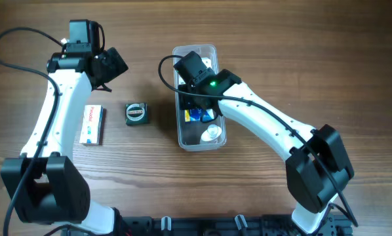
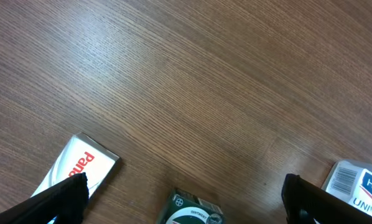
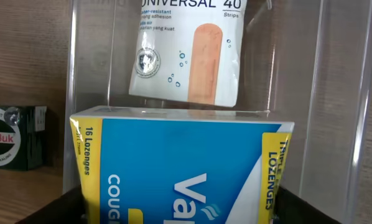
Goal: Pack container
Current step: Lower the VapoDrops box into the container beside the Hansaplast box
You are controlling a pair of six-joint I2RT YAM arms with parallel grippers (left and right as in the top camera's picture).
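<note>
Near the middle of the surface (image 1: 281,52) lies the container (image 1: 181,139), a long clear tub. Three things are inside it. At the far end is a white plaster box (image 3: 186,56) with a picture of a plaster on it. Next to it, in the middle, is a blue and yellow lozenge box (image 3: 180,168). At the near end sits a small clear round thing (image 1: 212,134) — I cannot tell what it is.

The right gripper (image 3: 183,208) reaches down into the tub. Its fingers (image 3: 65,208) stand one on each side of the lozenge box. I cannot tell whether they squeeze the box or only stand beside it.

The left gripper (image 2: 185,186) hangs over the wood, well away from the tub, with its fingers (image 2: 55,199) wide apart.

Left of the tub, out on the surface, lie two more boxes — a small dark box (image 1: 137,113) and, further left, a white box with red letters (image 1: 91,124).
</note>
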